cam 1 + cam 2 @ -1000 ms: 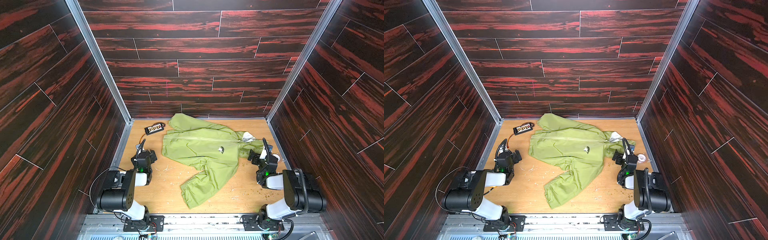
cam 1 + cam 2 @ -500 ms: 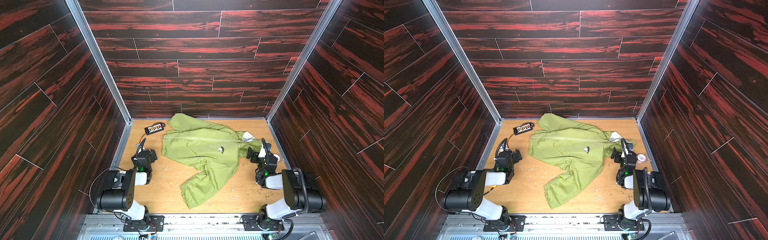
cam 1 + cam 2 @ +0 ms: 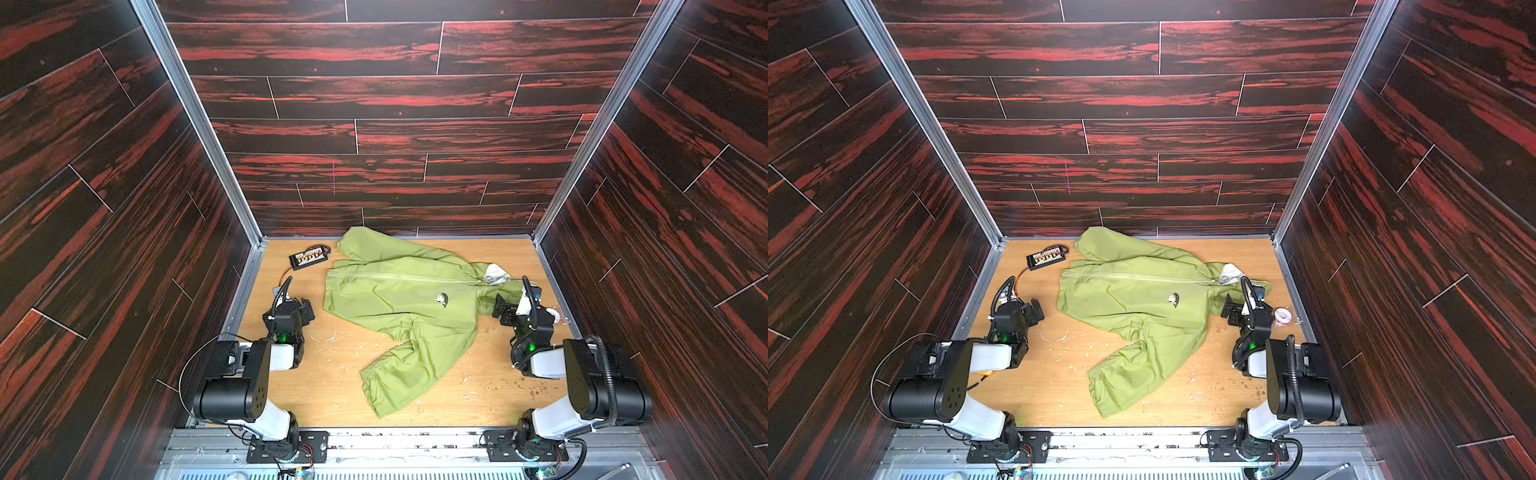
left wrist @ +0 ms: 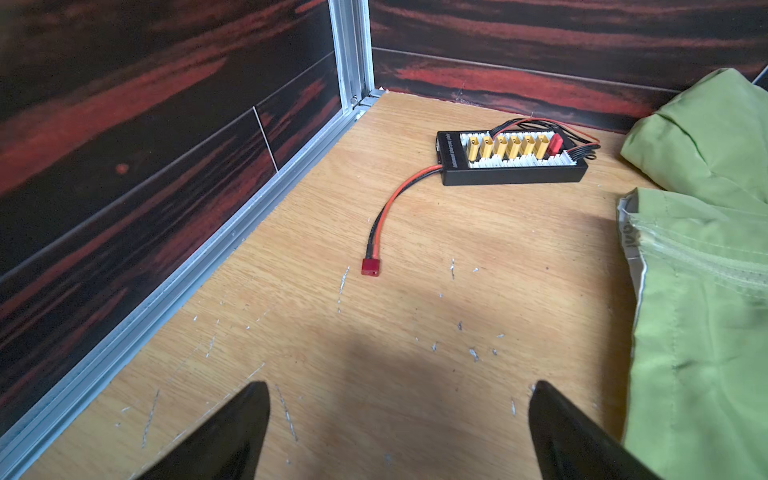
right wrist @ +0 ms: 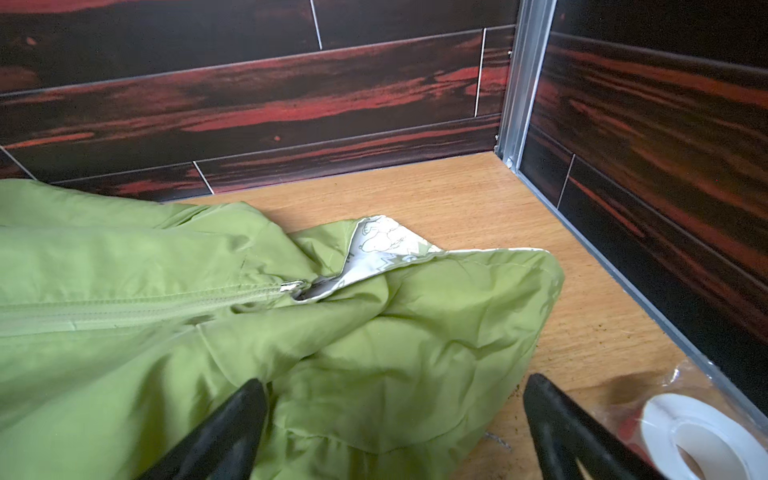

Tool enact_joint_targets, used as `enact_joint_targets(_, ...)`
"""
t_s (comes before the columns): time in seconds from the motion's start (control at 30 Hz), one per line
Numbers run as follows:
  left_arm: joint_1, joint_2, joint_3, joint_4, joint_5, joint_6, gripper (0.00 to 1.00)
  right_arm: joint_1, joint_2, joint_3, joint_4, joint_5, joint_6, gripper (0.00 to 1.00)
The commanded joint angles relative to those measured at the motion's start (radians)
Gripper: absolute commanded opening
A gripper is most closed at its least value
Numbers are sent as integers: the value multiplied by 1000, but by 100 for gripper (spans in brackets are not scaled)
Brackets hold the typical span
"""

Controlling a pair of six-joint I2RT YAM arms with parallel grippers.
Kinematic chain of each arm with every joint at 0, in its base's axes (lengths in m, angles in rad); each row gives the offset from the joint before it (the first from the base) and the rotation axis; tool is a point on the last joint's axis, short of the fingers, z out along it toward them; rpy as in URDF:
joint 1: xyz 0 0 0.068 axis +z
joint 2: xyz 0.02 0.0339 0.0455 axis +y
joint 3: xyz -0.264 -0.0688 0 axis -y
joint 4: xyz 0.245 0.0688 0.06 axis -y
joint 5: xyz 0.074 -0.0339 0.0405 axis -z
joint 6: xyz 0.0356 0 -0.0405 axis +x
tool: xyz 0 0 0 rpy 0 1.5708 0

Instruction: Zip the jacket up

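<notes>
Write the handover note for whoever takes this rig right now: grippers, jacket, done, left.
Left gripper: open, empty, above bare table beside the hem of the jacket.
Right gripper: open, empty, over the hood end.
Jacket: flat on the table, front up, one sleeve toward the robot.
Done: zipper looks closed from hem to neck; slider sits at the collar by the folded-out lining.
Left: apparently nothing but a check of the hem end and pulling the arms clear.
</notes>
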Motion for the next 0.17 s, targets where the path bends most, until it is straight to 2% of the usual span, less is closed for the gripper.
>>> enact_joint_targets(0.0, 4, -16, 26, -8, 7, 17, 100, -10, 20, 21, 3, -25, -9, 99)
enact_joint_targets(0.13, 4, -20, 20, -6, 7, 17, 99, -8, 14, 9, 20, -43, -22, 99)
